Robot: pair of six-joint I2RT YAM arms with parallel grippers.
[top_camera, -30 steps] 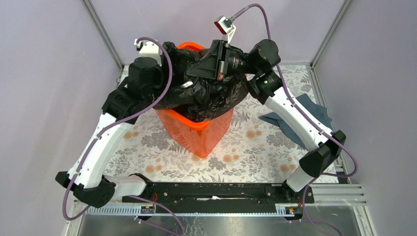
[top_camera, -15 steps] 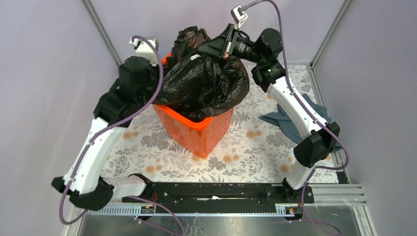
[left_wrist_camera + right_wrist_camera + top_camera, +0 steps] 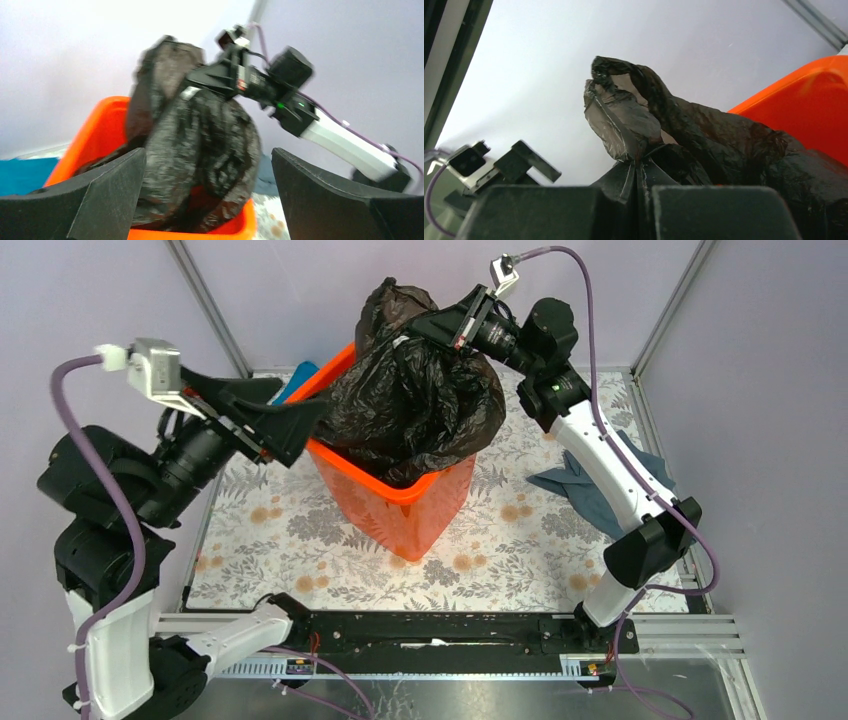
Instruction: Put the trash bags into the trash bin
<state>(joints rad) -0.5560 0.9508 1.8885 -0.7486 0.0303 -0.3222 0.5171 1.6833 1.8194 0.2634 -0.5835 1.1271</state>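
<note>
Top external: we note right pincer (image 3: 404,337) clenched on trash bag (image 3: 415,410), level above trash bin (image 3: 400,505); left pincer (image 3: 298,412) spread empty, bag just to its right.

The trash bag (image 3: 420,405) sits partly in the trash bin (image 3: 400,518) (cloth (image 3: 560,482) to its right).

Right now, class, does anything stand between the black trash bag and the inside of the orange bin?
Nothing visible does. The trash bag hangs partly inside the orange bin; the right gripper pinches the bag's top; the left gripper stands open, apart.
</note>
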